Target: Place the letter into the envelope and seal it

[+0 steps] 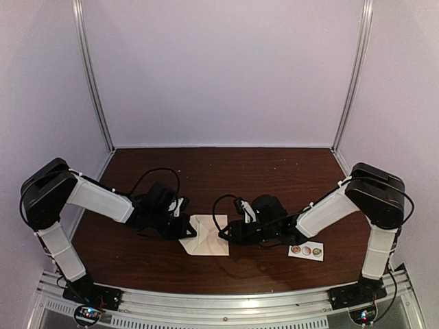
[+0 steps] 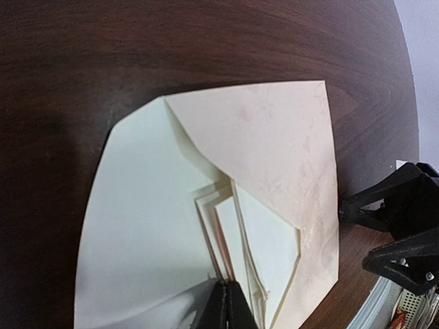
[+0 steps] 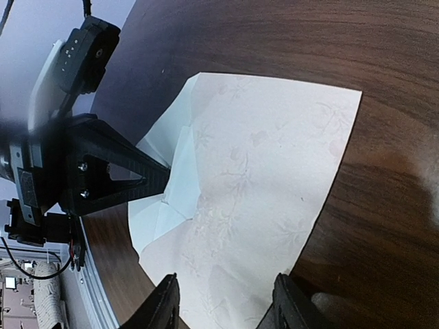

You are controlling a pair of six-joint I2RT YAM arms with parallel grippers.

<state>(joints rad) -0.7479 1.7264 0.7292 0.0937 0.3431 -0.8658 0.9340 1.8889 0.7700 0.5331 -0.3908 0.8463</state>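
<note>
The envelope (image 1: pixel 209 245) lies on the dark wooden table between both arms, its patterned tan face (image 2: pixel 288 137) up and its cream flap (image 2: pixel 144 219) folded open to the left. The folded letter (image 2: pixel 267 240) sits in the envelope's mouth with its layered edges showing. My left gripper (image 2: pixel 230 298) is shut, its tips pinched together on the letter's edge; it also shows as the left gripper (image 3: pixel 161 181) in the right wrist view. My right gripper (image 3: pixel 226 308) is open, its fingers standing either side of the envelope's (image 3: pixel 274 171) right edge.
A small white strip with three round stickers (image 1: pixel 306 251) lies under the right forearm, right of the envelope. A metal rail (image 1: pixel 219 301) runs along the table's near edge. Pale walls close in the back and both sides.
</note>
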